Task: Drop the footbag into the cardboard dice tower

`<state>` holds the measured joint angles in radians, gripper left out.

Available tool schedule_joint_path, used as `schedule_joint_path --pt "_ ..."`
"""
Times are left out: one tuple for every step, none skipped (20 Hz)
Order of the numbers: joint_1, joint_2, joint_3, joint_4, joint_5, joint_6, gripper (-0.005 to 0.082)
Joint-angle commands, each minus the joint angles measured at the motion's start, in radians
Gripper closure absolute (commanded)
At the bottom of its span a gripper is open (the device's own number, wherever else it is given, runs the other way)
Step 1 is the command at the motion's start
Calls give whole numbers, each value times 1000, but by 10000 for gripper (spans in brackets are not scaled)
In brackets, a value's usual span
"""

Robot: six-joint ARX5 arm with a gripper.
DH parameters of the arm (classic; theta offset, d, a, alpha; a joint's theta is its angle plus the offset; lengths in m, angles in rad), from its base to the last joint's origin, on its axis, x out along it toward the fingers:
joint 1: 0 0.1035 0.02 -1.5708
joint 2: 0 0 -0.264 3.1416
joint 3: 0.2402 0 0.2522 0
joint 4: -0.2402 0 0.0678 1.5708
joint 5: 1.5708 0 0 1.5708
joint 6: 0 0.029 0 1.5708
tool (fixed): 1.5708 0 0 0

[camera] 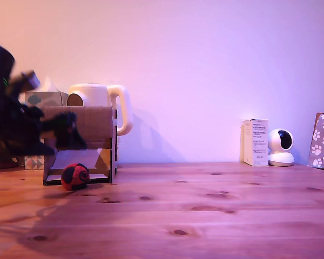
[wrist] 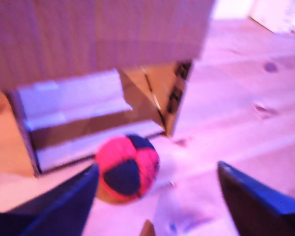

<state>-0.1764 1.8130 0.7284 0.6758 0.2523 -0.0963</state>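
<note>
**Ball on the table, my jaws empty**

My gripper [wrist: 155, 196] hangs with its jaws spread wide and nothing between them. In the wrist view my two dark fingers [wrist: 64, 206] stand far apart at the picture's lower corners, and the ball [wrist: 127, 168] lies on the table [wrist: 246, 128] beyond them, nearer to one finger than to the other. That view is smeared, so I cannot tell whether that finger touches the ball or only comes close.

In the exterior view I [camera: 65, 129] am a dark blurred mass at the view's left, raised in front of the tower [camera: 92, 132] and covering part of its plain upper panel. The ball [camera: 75, 176], red and black, sits on the wooden table [camera: 205, 210] right at the mouth of the tower's lower opening, below me. Behind it the pale ramp [camera: 70, 160] slopes down inside the opening.

A cream kettle [camera: 105, 100] stands behind the tower, its handle showing past the tower's right edge in that view. A patterned tissue box [camera: 43, 98] peeks out at the kettle's left. Well apart, at the exterior view's right, a white carton [camera: 256, 142] stands against the wall, a small white camera [camera: 281, 147] just beside it, and a paw-print bag [camera: 323, 141] at the edge of the frame
</note>
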Motion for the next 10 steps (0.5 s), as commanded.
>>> schedule_joint_path --pt "-3 49 12 6 -1 2 -15" --pt "-3 69 26 6 -2 8 -15" --pt "-3 89 43 6 -3 11 -15" --pt "-3 110 60 6 -3 11 -15" --pt "-3 126 73 5 -3 11 -15" --pt "-4 139 83 5 -3 11 -15" --pt "-7 150 92 5 -5 11 -15" --pt "-8 163 101 4 -7 11 -15" --pt "-7 177 113 2 -7 12 -15" --pt "-8 192 126 -2 -7 12 -13"
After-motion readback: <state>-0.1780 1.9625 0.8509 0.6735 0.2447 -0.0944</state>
